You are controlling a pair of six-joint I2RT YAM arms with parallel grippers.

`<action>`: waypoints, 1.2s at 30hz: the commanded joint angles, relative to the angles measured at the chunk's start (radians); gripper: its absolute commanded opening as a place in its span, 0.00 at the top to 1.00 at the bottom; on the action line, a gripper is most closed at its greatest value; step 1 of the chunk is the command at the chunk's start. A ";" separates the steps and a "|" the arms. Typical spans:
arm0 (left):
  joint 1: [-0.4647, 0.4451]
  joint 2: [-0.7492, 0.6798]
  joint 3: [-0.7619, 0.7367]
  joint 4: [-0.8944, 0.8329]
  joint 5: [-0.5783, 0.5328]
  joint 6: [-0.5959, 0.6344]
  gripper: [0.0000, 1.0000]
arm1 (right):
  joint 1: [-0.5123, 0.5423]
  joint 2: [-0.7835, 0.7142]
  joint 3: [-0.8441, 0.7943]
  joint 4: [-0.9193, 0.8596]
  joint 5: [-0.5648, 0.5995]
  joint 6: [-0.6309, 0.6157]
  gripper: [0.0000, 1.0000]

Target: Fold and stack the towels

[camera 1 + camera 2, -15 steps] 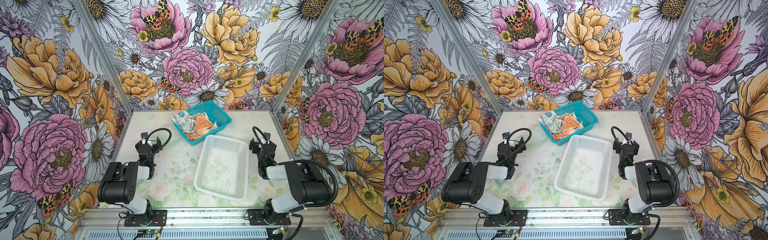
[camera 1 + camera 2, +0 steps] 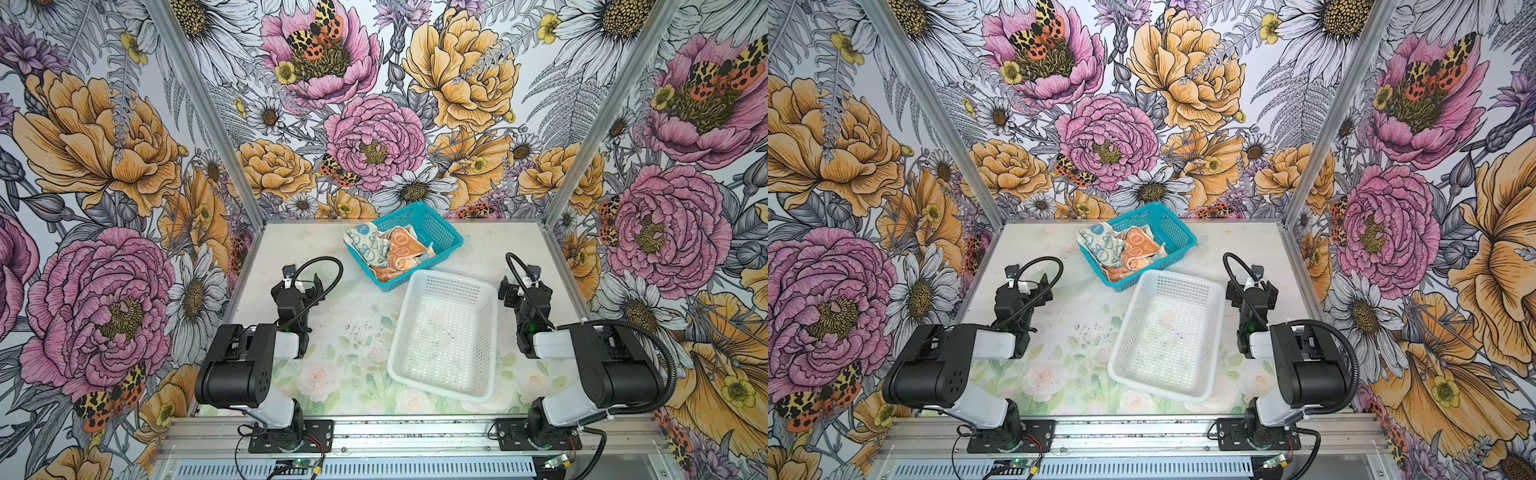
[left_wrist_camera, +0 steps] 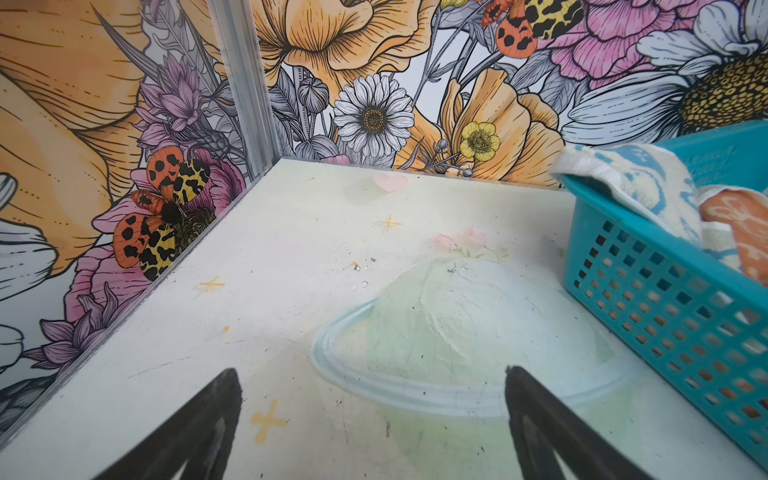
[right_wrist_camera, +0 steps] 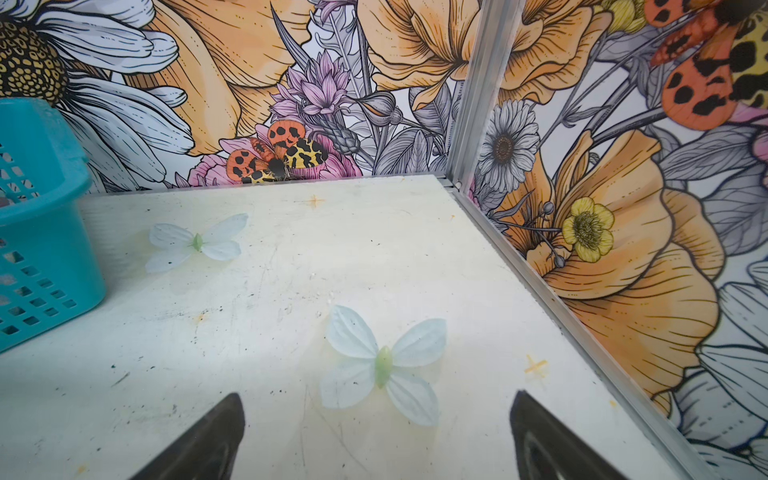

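Both arms are tucked low at the front of the surface (image 2: 332, 320), one on each side. The left hand (image 3: 372, 374) is spread wide with nothing between its fingers, just bare surface below it. Same deal for the right hand (image 4: 376, 397): spread wide, gripping nothing, hovering over a pale printed butterfly (image 4: 382, 365).

The towels (image 2: 386, 249) are all bunched up in the teal basket (image 2: 442, 232) at the back middle of the surface, crumpled and not folded. A cream towel (image 2: 1100, 245) with blue bunnies hangs over the basket's left rim, and an orange towel (image 2: 1138, 245) lies right beside it, more toward the middle. More orange cloth shows at the near corner. Can't tell how many are in the pile.

The white basket (image 2: 444, 345) sits just in front of the teal one, angled a bit, and only its holed floor shows inside. Whether the two baskets actually touch, I can't tell. In both top views the white basket is nearer the right hand, and neither hand touches a basket or a towel.
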 commanded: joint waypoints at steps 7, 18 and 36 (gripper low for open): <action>0.008 -0.003 0.007 0.020 0.032 0.007 0.01 | -0.005 0.000 0.025 -0.005 -0.014 0.009 0.00; 0.014 -0.061 -0.028 0.032 -0.069 -0.039 0.01 | 0.004 -0.021 0.022 -0.016 0.045 0.020 0.01; -0.209 -0.257 0.371 -0.755 -0.295 -0.166 0.01 | 0.052 -0.267 0.192 -0.437 0.359 0.089 0.01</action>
